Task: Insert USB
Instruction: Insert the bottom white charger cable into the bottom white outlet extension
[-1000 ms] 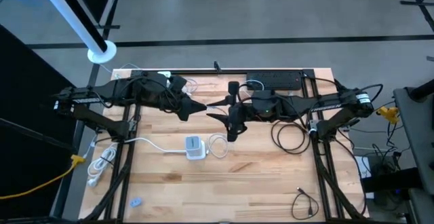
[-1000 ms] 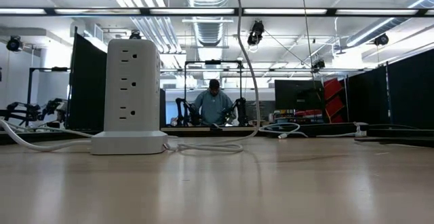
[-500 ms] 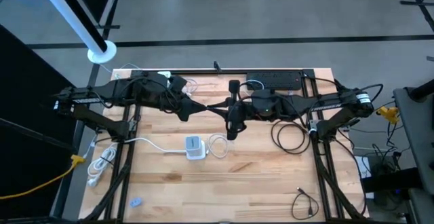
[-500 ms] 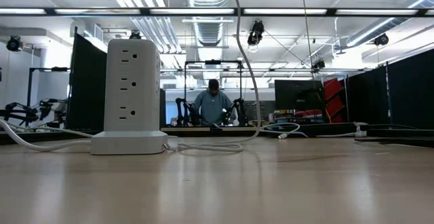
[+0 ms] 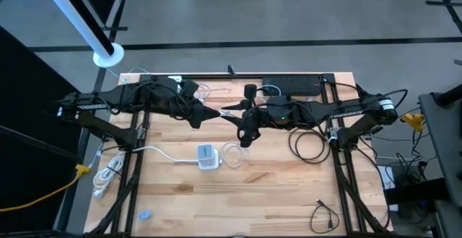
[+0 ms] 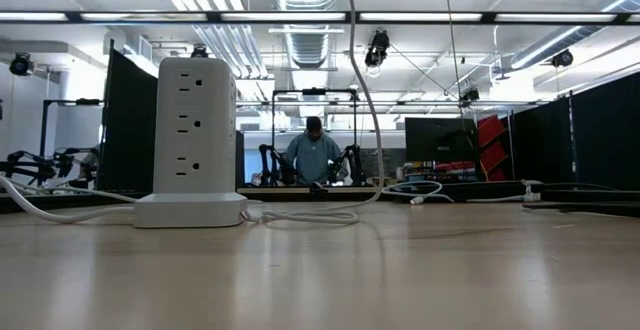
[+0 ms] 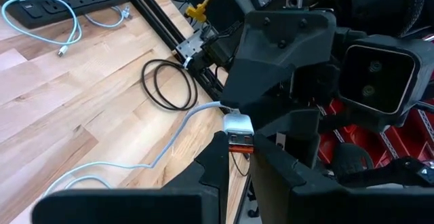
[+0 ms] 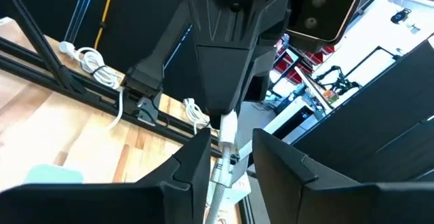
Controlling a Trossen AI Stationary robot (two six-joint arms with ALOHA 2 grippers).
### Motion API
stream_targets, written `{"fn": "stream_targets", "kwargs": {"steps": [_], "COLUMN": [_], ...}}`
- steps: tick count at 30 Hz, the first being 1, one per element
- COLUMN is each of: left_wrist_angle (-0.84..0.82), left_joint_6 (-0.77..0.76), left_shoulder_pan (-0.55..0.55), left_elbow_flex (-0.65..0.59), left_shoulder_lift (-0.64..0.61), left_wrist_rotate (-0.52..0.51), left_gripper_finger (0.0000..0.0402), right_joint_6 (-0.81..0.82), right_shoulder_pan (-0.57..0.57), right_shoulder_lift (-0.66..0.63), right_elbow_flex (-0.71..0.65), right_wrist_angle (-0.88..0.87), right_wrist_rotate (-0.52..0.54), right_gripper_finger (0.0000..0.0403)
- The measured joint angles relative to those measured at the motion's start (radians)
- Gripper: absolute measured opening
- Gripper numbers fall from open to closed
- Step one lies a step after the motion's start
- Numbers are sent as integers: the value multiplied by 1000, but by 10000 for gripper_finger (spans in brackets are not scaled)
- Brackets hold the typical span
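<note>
A white USB plug (image 7: 239, 125) with a metal end hangs high over the middle of the table, and my left gripper (image 7: 237, 146) is shut on it. Its white cable (image 6: 356, 90) drops to a slack loop (image 5: 232, 153) on the table beside the white power tower (image 5: 206, 156), which stands upright on its base. My right gripper (image 8: 227, 149) faces the left one, open, with one finger on either side of the cable (image 8: 218, 173) just behind the plug. I cannot tell whether it touches the cable. My left gripper pinches the plug's metal end (image 7: 239, 144) between its two fingertips, and the white housing sticks out beyond them. The fingers lie nearly level, pointing toward the table's right side. The plug is lifted clear and the cable hangs slack from it.
A black power strip (image 5: 292, 86) lies along the far edge. A black coiled cable (image 5: 307, 146) lies at the right, a bundled white cord (image 5: 108, 173) at the left and a small black cable (image 5: 325, 215) at the near right. A person (image 6: 315, 155) sits beyond the table.
My right gripper has shut around the cable behind the plug and then opened again, staying where it was. My left gripper has kept still with the plug.
</note>
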Motion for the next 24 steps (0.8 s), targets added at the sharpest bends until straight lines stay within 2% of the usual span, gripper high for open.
{"fn": "stream_targets", "kwargs": {"steps": [8, 14, 17, 24], "left_wrist_angle": [6, -2, -4, -39], "left_joint_6": [6, 33, 112, 298], "left_shoulder_pan": [0, 0, 0, 0], "left_elbow_flex": [0, 0, 0, 0], "left_shoulder_lift": [0, 0, 0, -7], "left_wrist_rotate": [1, 2, 10, 114], "left_gripper_finger": [37, 37, 40, 136], "right_joint_6": [-1, 22, 32, 72], "right_shoulder_pan": [0, 0, 0, 0], "right_shoulder_lift": [0, 0, 0, -5], "right_elbow_flex": [0, 0, 0, 0], "right_wrist_angle": [0, -1, -1, -39], "right_wrist_rotate": [0, 2, 2, -8], "right_gripper_finger": [16, 12, 12, 12]}}
